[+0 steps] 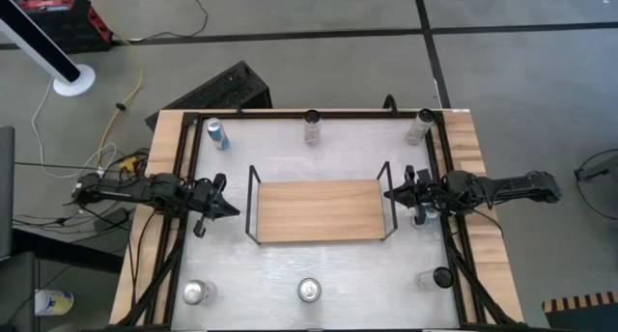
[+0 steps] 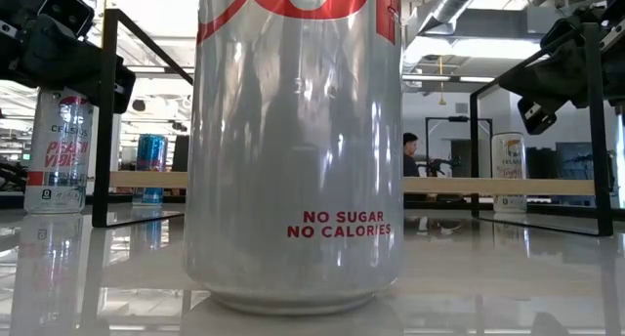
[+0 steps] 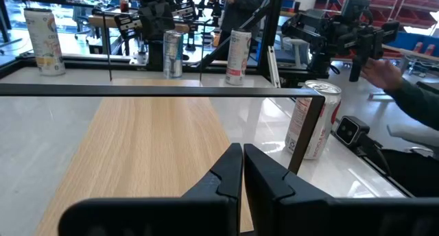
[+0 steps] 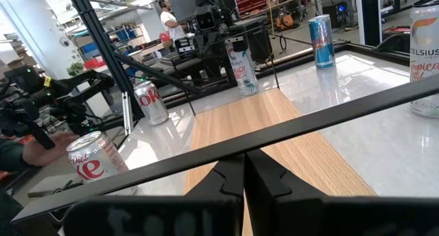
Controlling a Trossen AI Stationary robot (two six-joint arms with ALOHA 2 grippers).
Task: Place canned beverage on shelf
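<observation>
Looming against the low camera, a silver aluminium soda can with red lettering (image 2: 293, 146) stands upright on the glossy white desk (image 1: 319, 264), at the middle of its near edge; from above it is the can (image 1: 309, 290) between two others along that edge. Taking it as the beverage to move is only my reading, since several cans ring the desk. It looks light and rigid only while its thin wall goes unsqueezed; the smooth round side will be slippery, so a hold across the mid-body, with moderate pressure, seems best. Whether it is full cannot be told.

Beyond it, at the desk's centre, lies the low light-wood shelf in a thin black wire frame (image 1: 319, 211), bare of cans. The left gripper (image 1: 230, 210) hangs just outside the shelf's left end rail, its fingers (image 3: 230, 175) pressed together on nothing. The right gripper (image 1: 390, 191) hangs at the right end rail, its fingers (image 4: 230, 174) likewise pressed together, empty. Neither is near the can. A blue can (image 1: 217, 133) stands at the far left corner.
</observation>
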